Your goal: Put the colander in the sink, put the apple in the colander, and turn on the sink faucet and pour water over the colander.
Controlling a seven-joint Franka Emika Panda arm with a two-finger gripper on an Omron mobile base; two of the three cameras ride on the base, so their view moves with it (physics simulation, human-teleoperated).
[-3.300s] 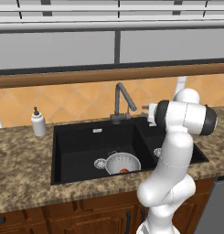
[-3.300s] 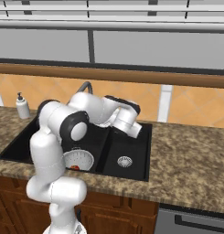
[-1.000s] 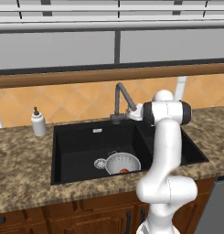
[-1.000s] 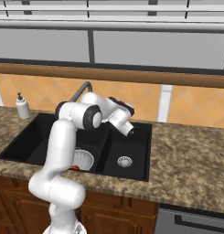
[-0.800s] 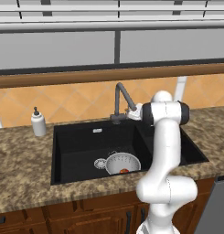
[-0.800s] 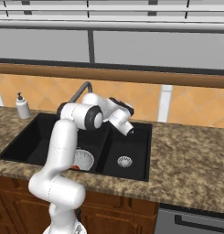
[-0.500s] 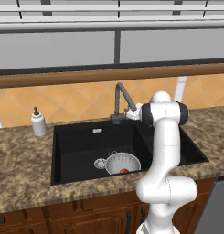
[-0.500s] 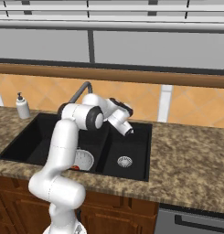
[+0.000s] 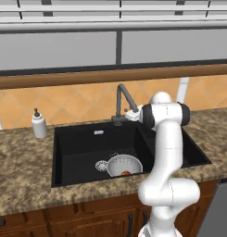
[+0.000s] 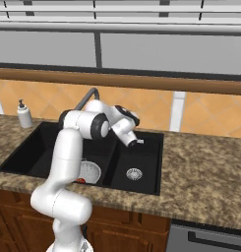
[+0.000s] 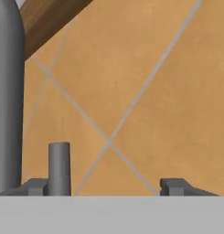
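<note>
The silvery colander [image 9: 124,164] sits in the large basin of the black sink [image 9: 78,143], and the red apple [image 9: 126,173] lies inside it. From the right base view the colander [image 10: 90,172] is partly hidden behind my arm. The dark-grey sink faucet [image 9: 121,99] rises at the back rim. My gripper [image 9: 129,115] is right beside its base. In the hand view the gripper [image 11: 105,187] is open. The faucet's small lever [image 11: 59,167] stands between the fingertips, close to the left one [image 11: 35,186]. The faucet body [image 11: 6,91] lies further left.
A white soap bottle [image 9: 39,125] stands on the granite counter left of the sink. The smaller basin with its silver drain [image 10: 134,173] lies to the right. Orange wall tiles [image 11: 145,91] sit close behind the faucet, under a wooden ledge.
My hand has crept a little left, closer to the faucet's base. The colander and apple have stayed put.
</note>
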